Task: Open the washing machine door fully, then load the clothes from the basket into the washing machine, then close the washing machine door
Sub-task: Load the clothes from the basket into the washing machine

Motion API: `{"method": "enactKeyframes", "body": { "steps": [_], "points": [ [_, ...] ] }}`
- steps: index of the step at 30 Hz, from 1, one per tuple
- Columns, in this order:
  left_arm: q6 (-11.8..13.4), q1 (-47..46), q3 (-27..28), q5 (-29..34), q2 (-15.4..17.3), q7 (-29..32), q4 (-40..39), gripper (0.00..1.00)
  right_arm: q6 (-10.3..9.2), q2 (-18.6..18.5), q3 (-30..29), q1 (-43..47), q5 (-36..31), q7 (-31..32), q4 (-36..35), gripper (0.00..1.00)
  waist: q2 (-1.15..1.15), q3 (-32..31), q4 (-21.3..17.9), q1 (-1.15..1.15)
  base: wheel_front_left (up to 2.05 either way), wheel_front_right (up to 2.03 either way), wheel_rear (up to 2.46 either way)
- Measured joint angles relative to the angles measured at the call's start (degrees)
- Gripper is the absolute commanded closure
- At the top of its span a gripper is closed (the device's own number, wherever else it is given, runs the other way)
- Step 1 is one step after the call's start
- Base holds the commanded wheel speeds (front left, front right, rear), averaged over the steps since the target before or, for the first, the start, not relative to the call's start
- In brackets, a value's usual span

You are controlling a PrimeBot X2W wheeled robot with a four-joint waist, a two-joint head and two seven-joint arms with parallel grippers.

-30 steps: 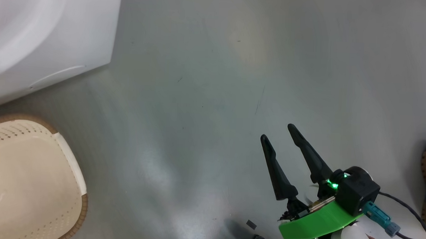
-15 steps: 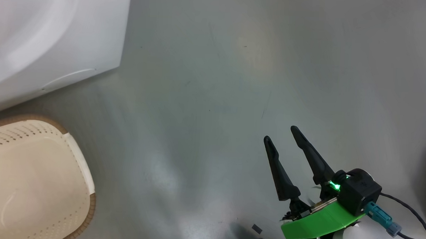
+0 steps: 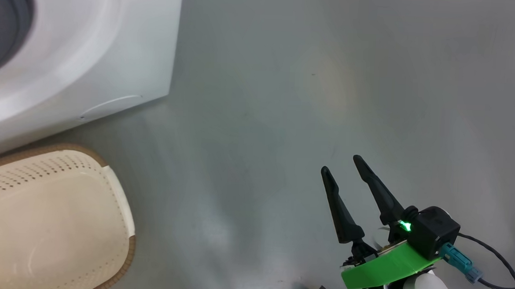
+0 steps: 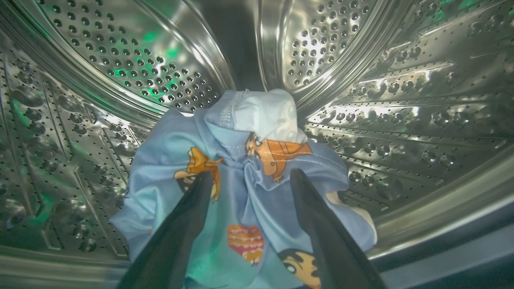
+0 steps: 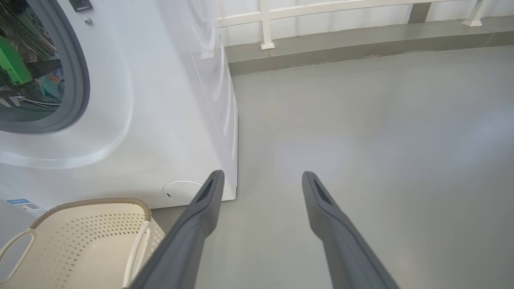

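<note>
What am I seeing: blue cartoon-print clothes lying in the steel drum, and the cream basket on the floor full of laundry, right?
Not quite: the cream basket on the floor is empty, as the right wrist view shows. The blue cartoon-print clothes do lie in the steel drum.

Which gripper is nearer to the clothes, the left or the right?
Left. The left gripper is inside the drum, its spread fingers right at the clothes. The right gripper hangs over the floor outside the washing machine.
</note>
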Motion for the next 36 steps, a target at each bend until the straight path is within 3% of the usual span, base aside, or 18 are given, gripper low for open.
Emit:
{"method": "enactKeyframes", "body": {
  "steps": [19, 36],
  "points": [
    [1.6, 12.1, 0.1, -1.2, -8.7, -0.2, -8.6, 0.0, 0.0, -0.1, -3.3, -0.4, -2.5, 0.0, 2.7, 0.0, 0.0, -7.2, 5.4, 0.0, 0.0, 0.0, 0.0],
    [1.7, 33.5, 0.1, -2.4, -18.5, -0.2, -21.1, 0.0, 0.0, -0.3, -7.1, 2.6, -5.7, 0.0, 5.5, 0.0, 0.0, -17.7, 13.4, 0.0, 0.0, 0.0, 0.0]
  ]
}}
